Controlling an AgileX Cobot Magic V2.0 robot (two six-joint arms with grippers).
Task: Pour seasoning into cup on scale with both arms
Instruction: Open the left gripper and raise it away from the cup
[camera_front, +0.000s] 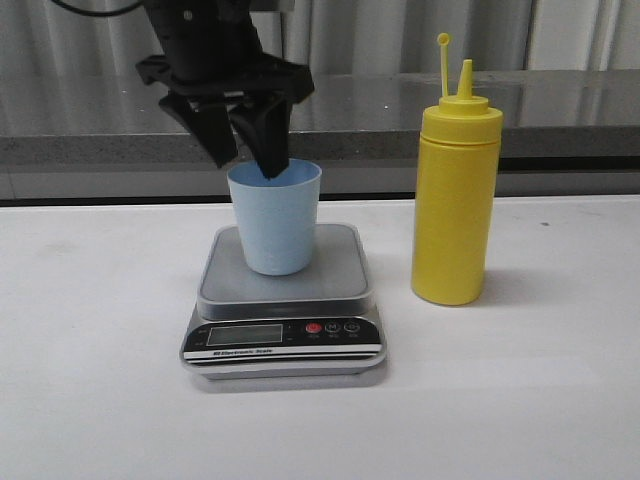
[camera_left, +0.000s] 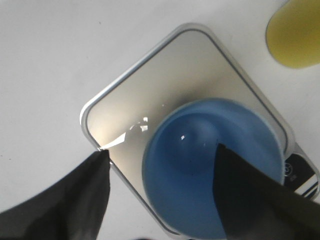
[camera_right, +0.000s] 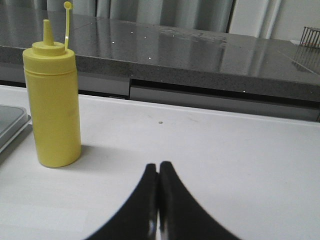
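Right tool at 6 o'clock of the frame, its two black fingers pressed together tip to tip, nothing between them, hovering well above the white surface. Yellow seasoning bottle stands upright at about 9 o'clock, well apart from the tool, nozzle uncovered, thin tethered cap sticking up beside the nozzle. Bottle casts a faint shadow toward 3 o'clock. Grey corner of the scale just beside the bottle, at the far 9 o'clock edge, mostly cut off. Dark speckled counter ledge runs across from 10 to 2 o'clock behind the surface, pale curtain folds at 12 o'clock. Small wire object at the 2 o'clock corner, too cropped to identify.
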